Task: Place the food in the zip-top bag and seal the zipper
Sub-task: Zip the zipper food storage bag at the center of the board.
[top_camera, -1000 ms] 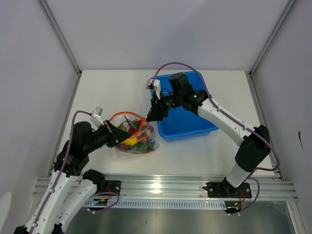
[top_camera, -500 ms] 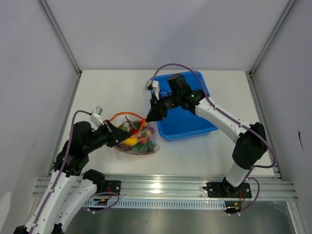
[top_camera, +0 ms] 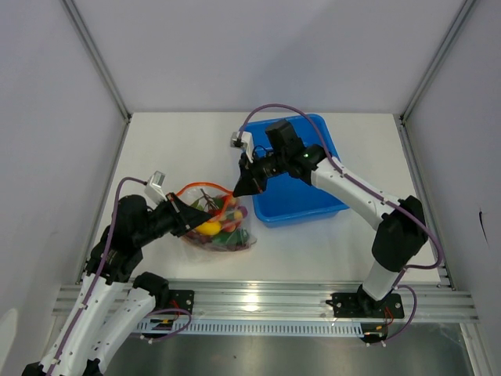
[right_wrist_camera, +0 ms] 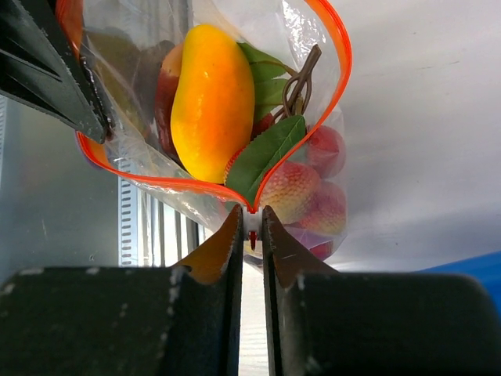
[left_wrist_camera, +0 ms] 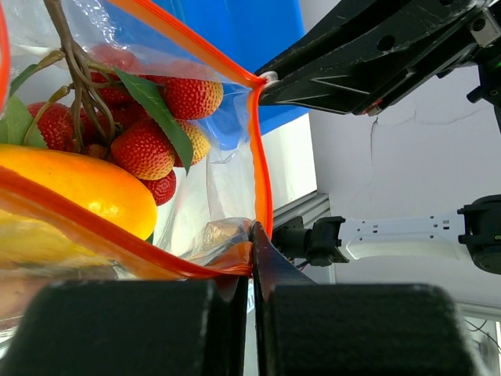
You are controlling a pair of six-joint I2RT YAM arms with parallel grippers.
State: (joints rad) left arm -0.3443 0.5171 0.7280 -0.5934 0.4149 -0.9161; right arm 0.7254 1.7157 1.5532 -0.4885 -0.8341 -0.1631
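The zip-top bag [top_camera: 219, 227] is held up between both arms, mouth gaping. Inside it are an orange-yellow piece [right_wrist_camera: 211, 102], small red fruits [left_wrist_camera: 156, 145] on a stem, and a green leaf [right_wrist_camera: 266, 157]. The zipper [left_wrist_camera: 262, 157], an orange-red strip, rings the mouth. My left gripper [left_wrist_camera: 252, 235] is shut on the strip at the bag's left end [top_camera: 185, 216]. My right gripper [right_wrist_camera: 250, 215] is pinched on the small white slider at the zipper's other end [top_camera: 235, 190]. The rest of the food shows through the clear plastic.
A blue plastic bin [top_camera: 313, 196] stands right of the bag, under my right arm. The metal rail [top_camera: 258, 298] runs along the table's near edge. Grey walls close in left, right and back.
My right gripper's jaws have closed onto the zipper's end, and that arm has shifted slightly left. The left gripper and the bag have stayed put.
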